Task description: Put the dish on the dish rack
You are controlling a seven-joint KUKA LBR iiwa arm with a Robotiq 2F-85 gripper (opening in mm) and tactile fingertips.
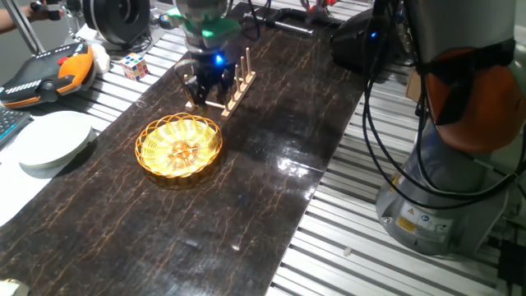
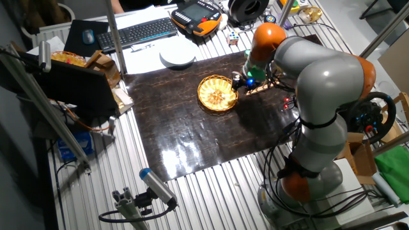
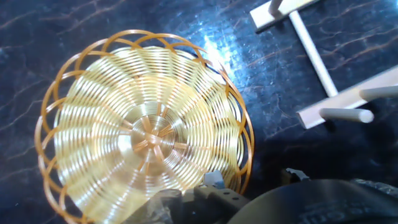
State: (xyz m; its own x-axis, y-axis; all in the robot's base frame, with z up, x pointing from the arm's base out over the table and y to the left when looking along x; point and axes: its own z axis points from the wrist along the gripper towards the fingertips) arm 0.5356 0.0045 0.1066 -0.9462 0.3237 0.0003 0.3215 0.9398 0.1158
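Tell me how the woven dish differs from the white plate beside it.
The dish is yellow-orange openwork weave with a scalloped rim; the white plate is plain, solid and smooth-edged. The dish lies on the dark mat, the white plate off its edge on a white surface. Both are round, shallow and lie flat.

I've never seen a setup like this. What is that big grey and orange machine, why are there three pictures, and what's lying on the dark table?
The machine is a jointed robot arm ending in a two-finger gripper. Two pictures come from fixed cameras looking at the table from different sides; the third comes from a camera on the hand itself, looking down along the fingers. On the dark marbled mat lies a round yellow-orange woven dish with a scalloped rim, flat on its base. Beside it stands a small light-wood rack with upright pegs. A plain white round plate sits off the mat's edge. The gripper hangs low between dish and rack and holds nothing; its fingers are partly open.
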